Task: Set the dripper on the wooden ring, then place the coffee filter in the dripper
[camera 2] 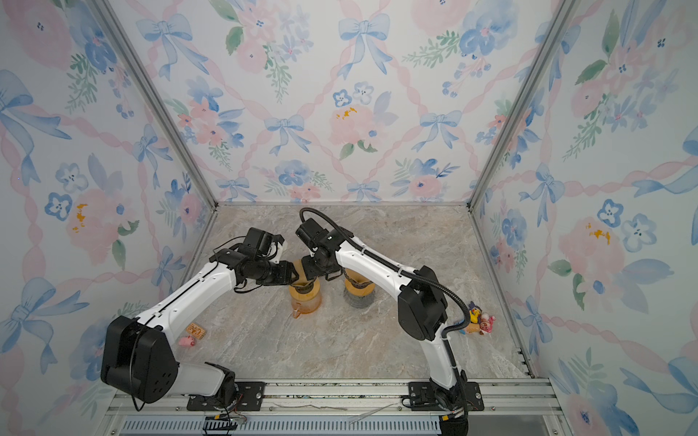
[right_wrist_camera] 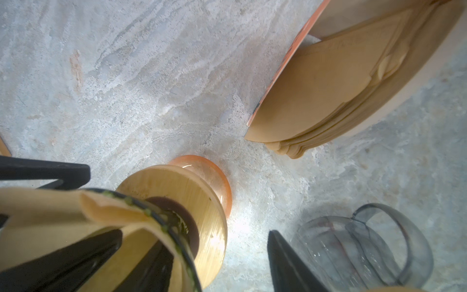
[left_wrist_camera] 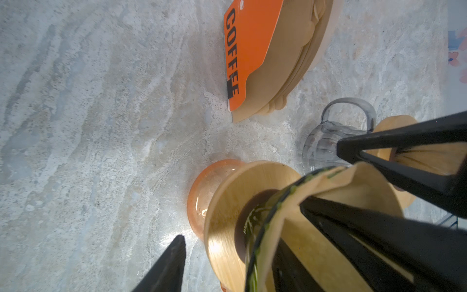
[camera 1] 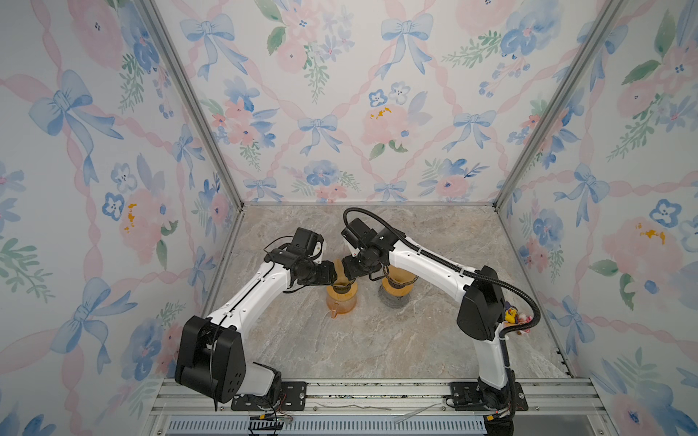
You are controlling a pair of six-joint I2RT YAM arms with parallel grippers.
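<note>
Left wrist view — my left hand (left_wrist_camera: 241, 220) and right hand (right_wrist_camera: 195, 231), both half open, clamping nothing, each put one finger inside the coffee filter (left_wrist_camera: 353, 182) in the dripper (left_wrist_camera: 225, 199) — seemingly spreading it.

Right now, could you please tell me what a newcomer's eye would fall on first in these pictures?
First, the bow-and-flower wallpaper covering all three walls. Next, mid-table, the left hand and right hand meet, each with a finger inside the brown coffee filter at the dripper atop the orange carafe. In the left wrist view, an orange COFFEE card fronts a stack of brown filters on the marble table.
</note>
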